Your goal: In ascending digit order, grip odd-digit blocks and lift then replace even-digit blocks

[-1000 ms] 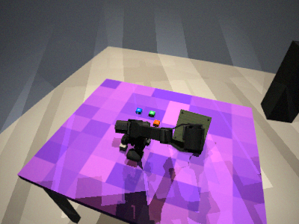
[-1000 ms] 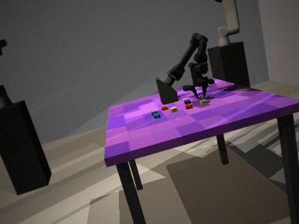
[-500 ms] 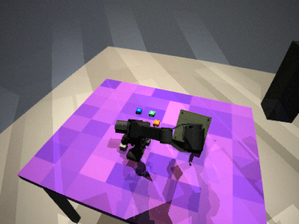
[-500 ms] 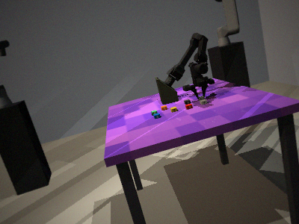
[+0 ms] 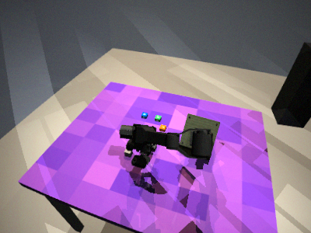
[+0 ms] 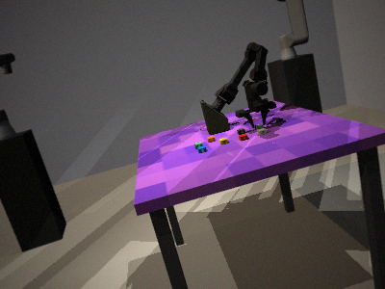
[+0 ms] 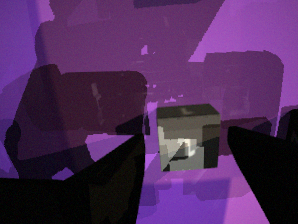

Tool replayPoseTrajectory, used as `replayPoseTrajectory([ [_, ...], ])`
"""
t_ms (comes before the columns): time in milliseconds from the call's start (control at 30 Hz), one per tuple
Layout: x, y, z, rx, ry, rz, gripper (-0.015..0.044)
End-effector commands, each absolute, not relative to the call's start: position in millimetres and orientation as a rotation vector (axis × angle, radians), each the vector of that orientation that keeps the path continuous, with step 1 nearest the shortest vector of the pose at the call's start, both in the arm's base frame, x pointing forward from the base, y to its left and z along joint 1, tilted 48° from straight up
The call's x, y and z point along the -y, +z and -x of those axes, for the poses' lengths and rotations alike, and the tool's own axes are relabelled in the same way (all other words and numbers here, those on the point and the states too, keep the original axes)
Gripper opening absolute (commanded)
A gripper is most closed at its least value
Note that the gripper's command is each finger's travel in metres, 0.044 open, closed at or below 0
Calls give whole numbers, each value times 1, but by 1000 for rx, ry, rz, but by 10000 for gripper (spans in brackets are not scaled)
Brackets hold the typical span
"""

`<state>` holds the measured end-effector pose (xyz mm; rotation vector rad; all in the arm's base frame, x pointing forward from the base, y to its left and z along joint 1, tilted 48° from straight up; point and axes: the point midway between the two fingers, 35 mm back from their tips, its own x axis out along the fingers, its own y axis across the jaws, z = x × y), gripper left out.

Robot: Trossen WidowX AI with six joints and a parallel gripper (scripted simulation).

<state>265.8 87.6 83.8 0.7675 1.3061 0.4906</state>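
Pincer (image 7: 182, 163) parted, grey block (image 7: 188, 137) between fingers — untouched
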Motion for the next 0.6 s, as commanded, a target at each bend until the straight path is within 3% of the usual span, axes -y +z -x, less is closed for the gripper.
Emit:
replayPoseTrajectory([
  [0,-88,83,-266,-1309,486,-767,330],
  [100,-88,83,-266,-1309,486,-767,400],
  [433,-62,107,-258,-1310,484,-765,400],
  [567,-36,127,-254,-1314,476,-758,295],
])
